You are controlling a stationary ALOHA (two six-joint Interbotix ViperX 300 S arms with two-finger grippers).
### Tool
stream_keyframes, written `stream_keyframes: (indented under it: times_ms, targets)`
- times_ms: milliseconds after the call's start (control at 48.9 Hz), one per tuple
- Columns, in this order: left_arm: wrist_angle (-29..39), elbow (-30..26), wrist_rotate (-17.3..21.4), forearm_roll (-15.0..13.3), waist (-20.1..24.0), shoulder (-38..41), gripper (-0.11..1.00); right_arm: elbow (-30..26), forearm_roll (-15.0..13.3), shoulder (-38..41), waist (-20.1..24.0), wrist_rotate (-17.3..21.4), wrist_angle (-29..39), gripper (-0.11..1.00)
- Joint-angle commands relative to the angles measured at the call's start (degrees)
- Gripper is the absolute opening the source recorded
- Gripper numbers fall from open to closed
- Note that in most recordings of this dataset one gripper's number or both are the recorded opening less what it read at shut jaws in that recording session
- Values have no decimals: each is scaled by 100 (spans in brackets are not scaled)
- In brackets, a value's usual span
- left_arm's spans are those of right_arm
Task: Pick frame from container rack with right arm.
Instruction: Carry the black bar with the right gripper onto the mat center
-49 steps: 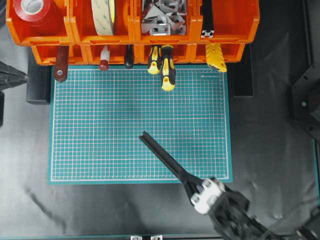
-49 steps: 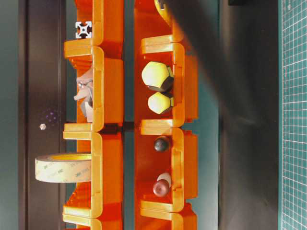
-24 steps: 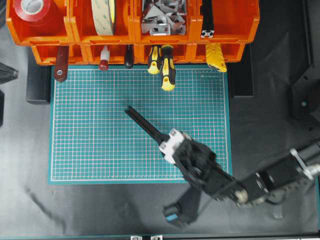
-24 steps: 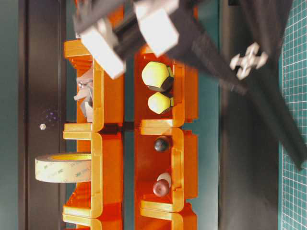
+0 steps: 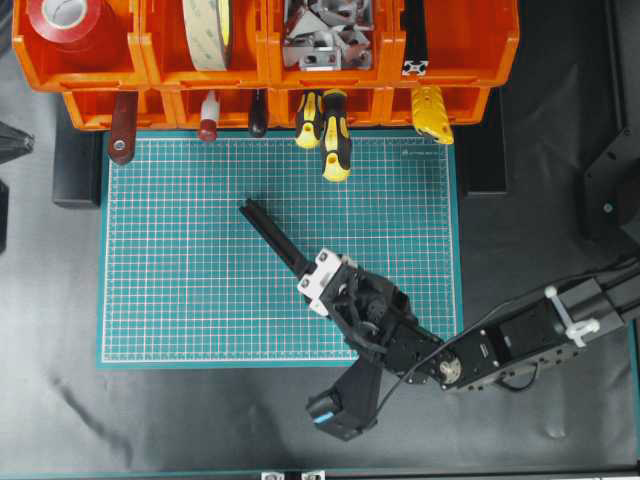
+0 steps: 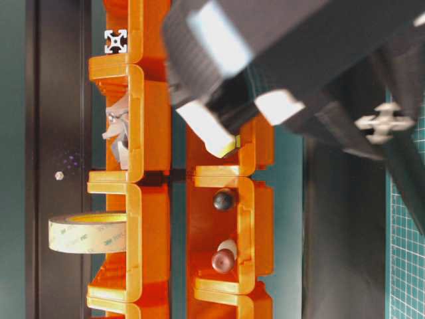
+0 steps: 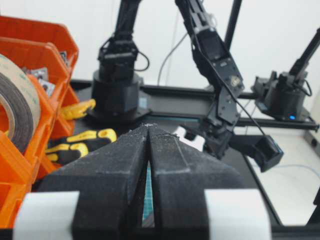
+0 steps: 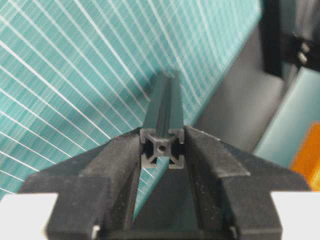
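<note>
The frame (image 5: 275, 237), a slim black grooved bar, hangs slanted over the green mat (image 5: 180, 290), its free end pointing up-left toward the container rack (image 5: 150, 72). My right gripper (image 5: 318, 283) is shut on the bar's lower end. In the right wrist view both fingers press the frame (image 8: 164, 105) from either side, the right gripper (image 8: 161, 136) tight on it. The table-level view shows the frame's cross-shaped end (image 6: 384, 123) in front of the orange container rack (image 6: 149, 119). My left gripper (image 7: 149, 128) is shut on nothing, off to the left.
A second black bar (image 5: 415, 40) lies in the rack's top right bin. Yellow-and-black screwdrivers (image 5: 335, 140) stick out over the mat's far edge. Tape rolls (image 5: 65, 25) and metal brackets (image 5: 325, 35) fill other bins. The right arm's base (image 7: 117, 95) stands behind.
The right gripper has carried the frame up and to the left, from the mat's near edge toward its middle. The left gripper has barely moved.
</note>
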Motion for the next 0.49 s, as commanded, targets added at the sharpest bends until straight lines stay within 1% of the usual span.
stream_keyframes:
  times_ms: [0,143,348,368,409,470]
  targets:
    - [-18,-158,18,18,18,35,0,-62,264,-53,-26,-9,-264,24]
    - [-9,-158,9,26,18,35,0,-53,492,-18,-26,-9,-387,24]
    - [-9,-158,-9,26,9,44,0,-53,712,18,-26,-9,-387,26]
    - [-9,-158,-9,18,9,44,0,-53,738,35,-26,-9,-378,28]
    - [-9,-158,-9,18,9,44,0,-35,844,70,-26,0,-378,37]
    - [-9,-149,-9,18,9,44,0,-26,984,105,-26,9,-387,53]
